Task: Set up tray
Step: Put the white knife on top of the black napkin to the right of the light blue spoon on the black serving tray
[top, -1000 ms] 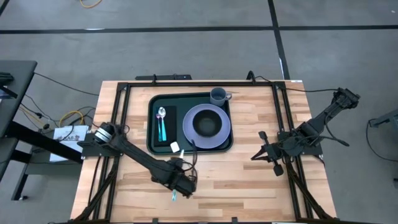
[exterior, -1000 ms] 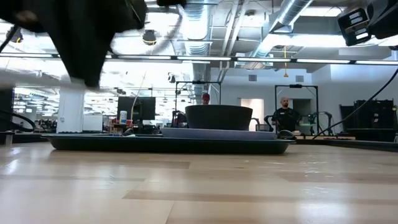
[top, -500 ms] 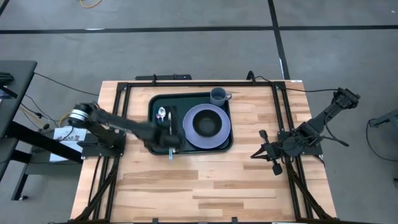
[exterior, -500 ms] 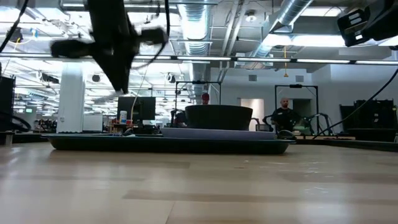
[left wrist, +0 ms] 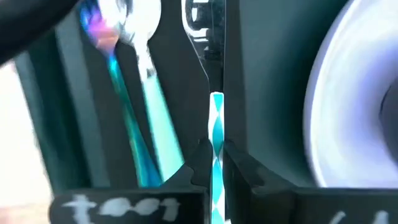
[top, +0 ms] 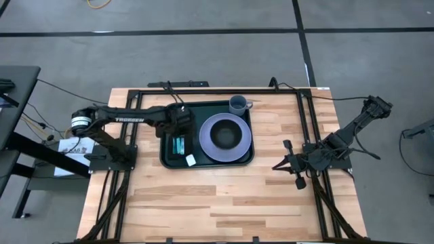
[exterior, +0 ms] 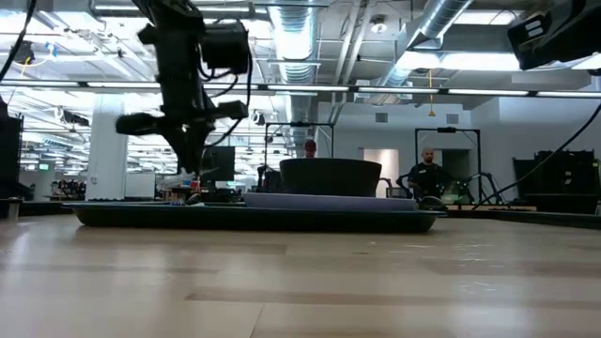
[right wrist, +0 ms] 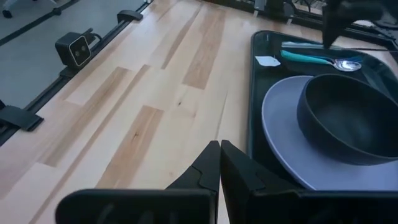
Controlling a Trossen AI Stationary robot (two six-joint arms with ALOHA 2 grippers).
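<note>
On the large dark green rectangular plastic tray (top: pixel 207 160) at the table's far middle, lavender plate, dark bowl, grey mug and teal-handled spoon look set, leaving the slim teal-and-white striped utensil (left wrist: pixel 216 134) pinched in the left gripper (left wrist: pixel 212 163) above the tray's left side.

tray (top: pixel 165 157): dark green rectangular plastic, rounded corners, raised rim | pose: flat on the wooden table, long side across | place: far middle of the table, between the two arms
</note>
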